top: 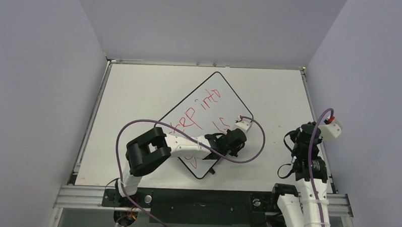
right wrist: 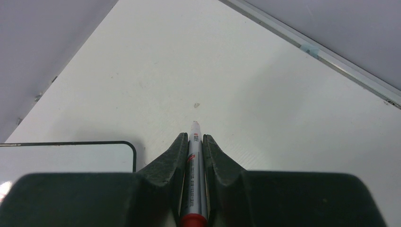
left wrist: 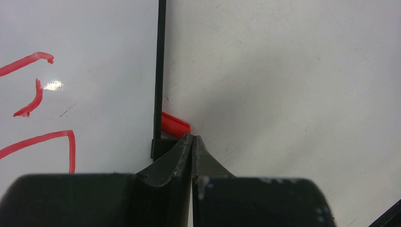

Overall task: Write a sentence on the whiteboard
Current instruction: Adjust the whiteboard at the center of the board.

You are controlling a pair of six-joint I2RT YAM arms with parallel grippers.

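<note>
Reading the sentence (top: 196, 113) from the top view: red, uneven marker strokes, "step into" legible on the upper line, the lower line mostly hidden under the left arm (top: 188, 143) (only a few loops showing). Written across the whiteboard (top: 229, 107), white with a thin black frame and rounded corners. Lying flat near the middle of the pale table (top: 139, 91), turned cornerwise like a diamond, one corner pointing at the far edge.

Next out, the left gripper (left wrist: 192, 138): low over the board's near-right edge, fingers pressed together along their whole length, no gap between them. Just beyond the tips, a small red cap (left wrist: 176, 125), on the table against the black frame, beside one black foot (left wrist: 158, 149) of the board; touching the tips or merely close to them, cannot tell. To the left in that wrist view, three red strokes of the lettering.

Farther right, the right gripper (right wrist: 195, 138): clamped on a marker (right wrist: 194, 165), silver barrel squeezed between both fingers, red end toward the camera, pale tip poking just past the fingertips. Positioned above bare table off the board's right side, apart from it, with one rounded board corner at lower left of the right wrist view. Around it all, plain lilac-grey walls (top: 39, 62).
</note>
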